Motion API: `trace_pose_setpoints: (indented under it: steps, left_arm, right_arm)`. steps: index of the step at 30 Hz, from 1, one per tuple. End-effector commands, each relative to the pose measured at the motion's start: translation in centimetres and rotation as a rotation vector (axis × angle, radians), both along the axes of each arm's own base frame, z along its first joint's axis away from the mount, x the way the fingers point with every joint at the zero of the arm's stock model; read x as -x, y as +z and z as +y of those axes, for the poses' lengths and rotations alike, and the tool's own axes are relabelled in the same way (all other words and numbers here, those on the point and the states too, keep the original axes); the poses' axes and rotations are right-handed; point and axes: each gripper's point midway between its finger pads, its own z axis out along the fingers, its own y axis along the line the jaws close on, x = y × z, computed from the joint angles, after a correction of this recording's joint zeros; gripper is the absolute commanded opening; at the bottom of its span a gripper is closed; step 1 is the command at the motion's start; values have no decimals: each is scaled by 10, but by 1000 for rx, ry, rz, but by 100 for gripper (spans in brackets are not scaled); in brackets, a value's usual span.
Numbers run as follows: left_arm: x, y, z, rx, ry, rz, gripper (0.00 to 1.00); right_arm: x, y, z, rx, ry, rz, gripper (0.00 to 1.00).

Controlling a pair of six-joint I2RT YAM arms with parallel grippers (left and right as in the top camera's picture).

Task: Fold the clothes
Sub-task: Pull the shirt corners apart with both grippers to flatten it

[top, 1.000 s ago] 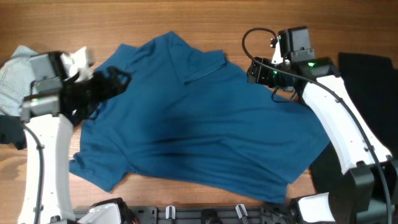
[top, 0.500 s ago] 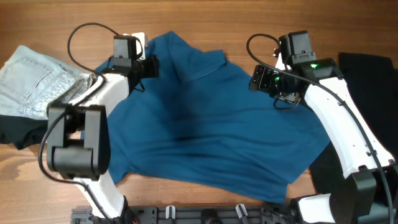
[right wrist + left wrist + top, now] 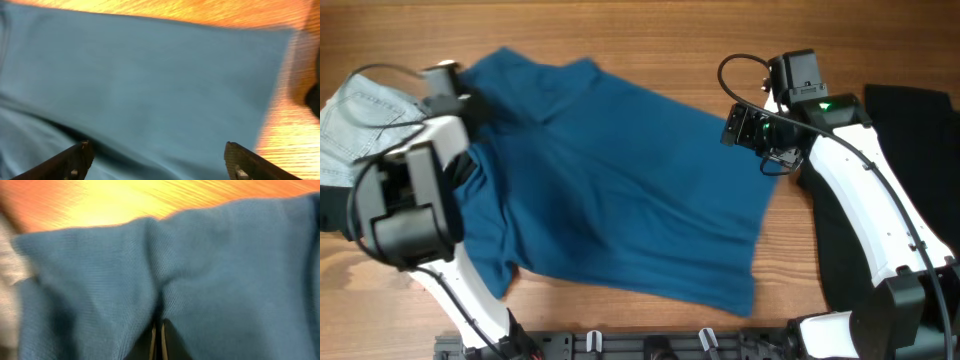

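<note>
From where I stand, the left end effector has its two fingers pressed together on a pinch of the blue short-sleeved polo shirt. In the left wrist view the knit cloth bunches into a fold that runs straight down into the shut tips. Seen from overhead, that grip sits at the shirt's upper left edge, beside the collar. The white left arm rises from the near edge of the wooden counter and lies over the shirt's left sleeve. The right end effector has its dark fingers spread wide apart with nothing between them. It hangs over the shirt's right hem, where the cloth lies smooth and bare wood shows beyond the straight edge. From overhead it sits just off the upper right corner of the shirt, and I cannot tell whether it touches the cloth. The shirt itself lies spread across the middle of the counter, slanting from upper left down to lower right, with creases around the collar. A pair of pale denim jeans lies rumpled at the far left, just beside the gripped edge. A black garment lies along the right side, partly under the right arm.
</note>
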Motion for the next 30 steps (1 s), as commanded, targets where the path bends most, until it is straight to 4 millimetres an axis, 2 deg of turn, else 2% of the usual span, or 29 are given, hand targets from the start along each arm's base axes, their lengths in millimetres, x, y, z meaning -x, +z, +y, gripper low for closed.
trace_pose_setpoints:
  steps: [1, 3, 4, 5, 6, 7, 9, 10, 11, 12, 16, 18, 19, 20, 21, 22, 23, 25, 26, 28, 29, 30]
  left_arm:
    - [6, 2, 33, 151, 48, -20, 6]
    - [-8, 42, 21, 204, -26, -117, 22]
    - [-13, 64, 16, 211, -54, -162, 34]
    - [-14, 95, 9, 217, -88, -215, 41]
    - [-12, 121, 1, 227, -119, -252, 45]
    - [-7, 151, -10, 236, -155, -292, 48]
    - [8, 196, -32, 264, -222, -340, 50]
    - [22, 222, -46, 260, -262, -354, 52]
    - [31, 234, -54, 252, -279, -354, 53]
    - [52, 255, -72, 226, -329, -346, 55]
    - [102, 293, -107, 208, -372, -338, 62]
    - [117, 300, -119, 216, -392, -329, 62]
    - [125, 301, -124, 222, -400, -316, 62]
    - [132, 301, -129, 228, -405, -304, 62]
    - [139, 300, -131, 235, -406, -289, 62]
    - [144, 299, -132, 239, -404, -278, 62]
    - [147, 298, -133, 244, -402, -269, 62]
    - [149, 296, -133, 249, -400, -258, 61]
    - [149, 296, -133, 248, -400, -259, 61]
    - [149, 296, -133, 249, -400, -257, 61]
    - [149, 296, -133, 250, -400, -256, 61]
    - [149, 295, -134, 250, -400, -255, 61]
  right_arm:
    - [-12, 0, -13, 62, -57, -29, 90]
    - [-19, -21, -15, 90, -61, 7, 90]
    - [-24, -33, -19, 114, -71, 22, 88]
    - [-31, -47, -23, 131, -80, 35, 83]
    - [-37, -61, -28, 140, -95, 48, 82]
    - [-44, -77, -35, 140, -116, 63, 82]
    - [-52, -104, -53, 145, -160, 100, 80]
    - [-53, -116, -64, 147, -184, 121, 80]
    - [-54, -122, -70, 142, -194, 131, 80]
    - [-58, -130, -70, 111, -138, 127, 80]
    - [-66, -152, -54, 45, -32, 121, 79]
    - [-71, -164, -40, -33, -10, 116, 68]
    - [-73, -170, -35, -65, 0, 117, 56]
    - [-76, -173, -30, -90, 10, 106, 31]
    - [-83, -172, -33, -82, 22, 75, 13]
    - [-95, -164, -36, -83, 18, 25, 4]
    - [-111, -150, -41, -86, 8, -38, 4]
    - [-161, -96, -59, -116, -15, -225, 4]
    - [-191, -59, -75, -121, -37, -336, 4]
    - [-225, -11, -99, -118, -84, -493, 4]
    - [-236, 6, -108, -114, -99, -559, 4]
    - [-244, 18, -115, -119, -120, -615, 24]
